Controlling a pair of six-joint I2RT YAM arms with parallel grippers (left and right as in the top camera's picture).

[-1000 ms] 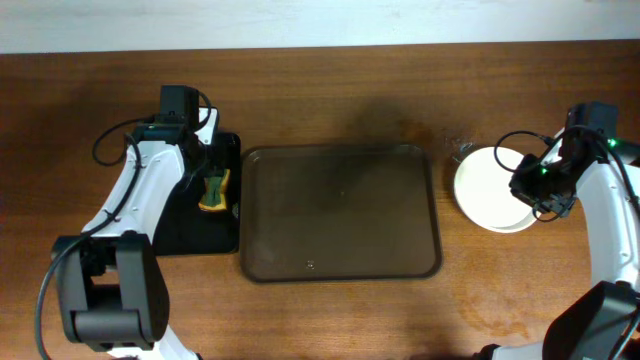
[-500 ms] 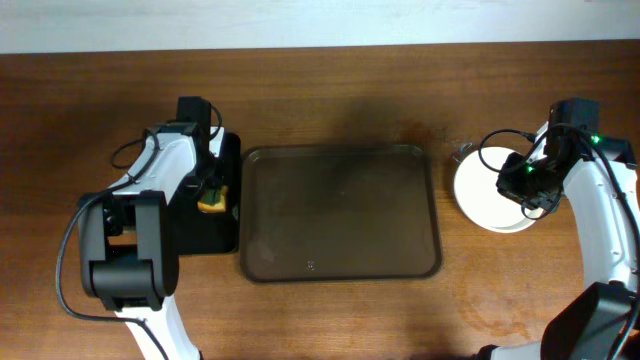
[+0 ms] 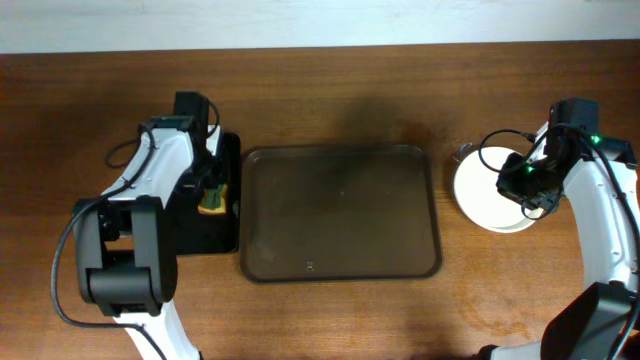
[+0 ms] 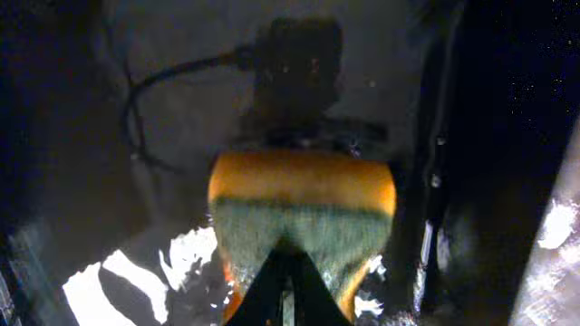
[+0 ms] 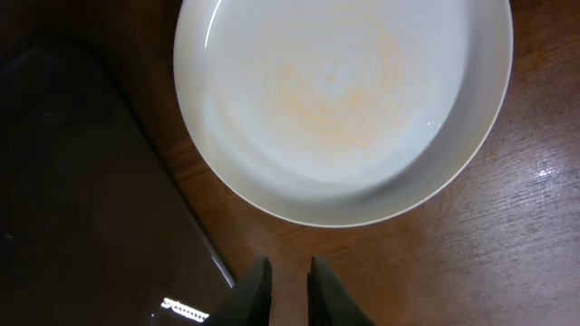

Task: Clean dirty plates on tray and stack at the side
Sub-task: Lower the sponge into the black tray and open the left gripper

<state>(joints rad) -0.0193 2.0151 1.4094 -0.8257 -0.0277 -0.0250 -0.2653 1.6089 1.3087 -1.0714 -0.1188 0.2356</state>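
Faintly, pale orange swirls (image 5: 337,83) across the white plate (image 5: 343,113).

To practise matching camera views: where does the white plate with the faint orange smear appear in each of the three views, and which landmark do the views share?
Overhead: the white plate lies far right, just right of the tray.
Left wrist: not in it; a sponge fills the middle.
Right wrist: the white plate fills the upper centre.
Shared landmark: the tray, seen as the dark area at left in the right wrist view.
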